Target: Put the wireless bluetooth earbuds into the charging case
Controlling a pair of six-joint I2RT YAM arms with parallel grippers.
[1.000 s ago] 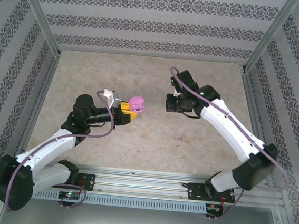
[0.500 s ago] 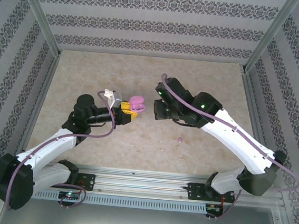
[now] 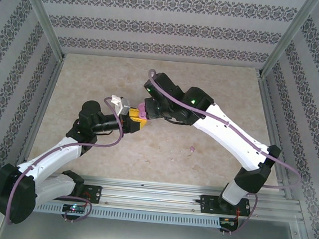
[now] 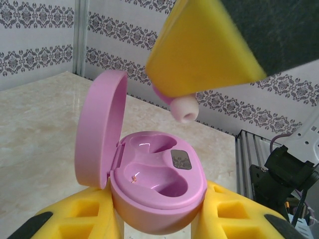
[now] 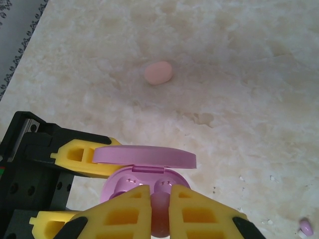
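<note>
Beige marbled tabletop (image 3: 96, 74), one pale pink oval showing on it, a tiny bud (image 5: 305, 228) well apart.

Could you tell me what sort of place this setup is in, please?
Probably a lab robot cell: patterned walls on aluminium framing, a marble-look tabletop, and a mounting rail at its near edge.

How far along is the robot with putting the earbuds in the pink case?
Done: the pink case is open, gripped by the left pincer, but both hollows are empty. In hand: the right pincer holds a pink earbud just above it. Left: seating that one, plus another bud lying on the table.
</note>
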